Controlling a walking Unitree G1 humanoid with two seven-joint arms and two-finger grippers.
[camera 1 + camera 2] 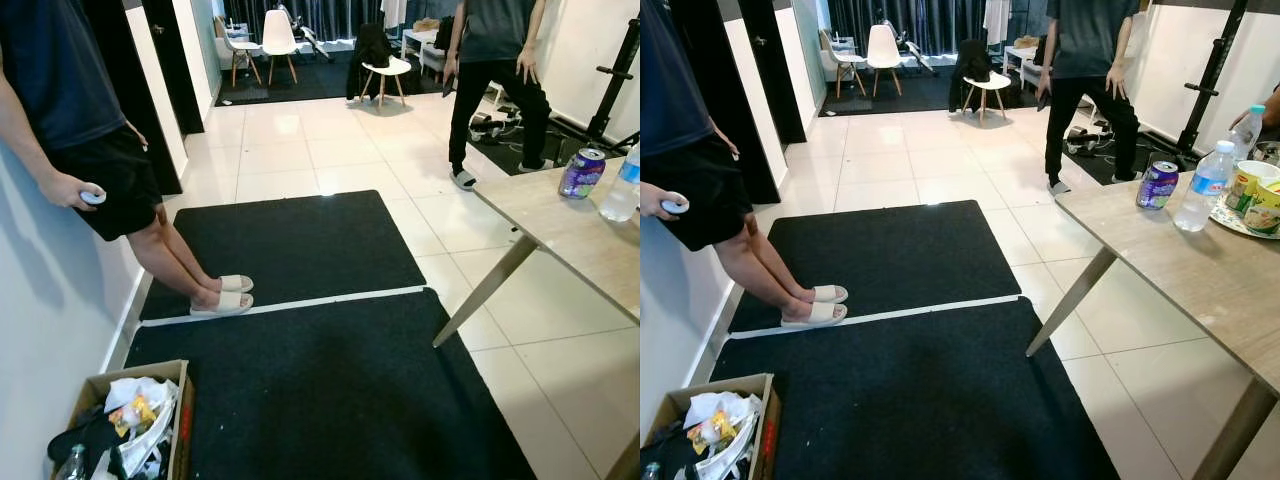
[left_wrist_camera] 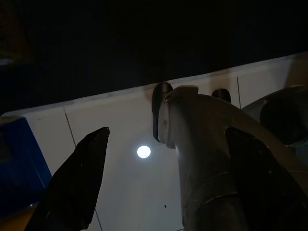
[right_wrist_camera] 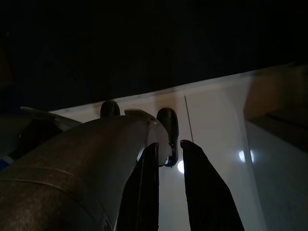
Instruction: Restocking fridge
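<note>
A purple drinks can (image 1: 1157,184) and a clear water bottle (image 1: 1203,187) stand near the far corner of a wooden table (image 1: 1180,270) on my right. To the right of them a plate (image 1: 1238,221) carries cup-like containers (image 1: 1252,186). Both arms hang low at my sides. In the dark left wrist view, my left gripper (image 2: 168,132) is open, its two fingers wide apart with nothing between them, over white floor tiles and one of my legs. My right gripper (image 3: 169,143) is shut and empty, fingers nearly together, beside my other leg.
Two black mats (image 1: 330,380) cover the floor ahead. A person in slippers (image 1: 120,180) leans on the left wall, and another person (image 1: 495,80) stands beyond the table. A cardboard box of rubbish (image 1: 125,420) sits at bottom left. Chairs (image 1: 278,40) stand far back.
</note>
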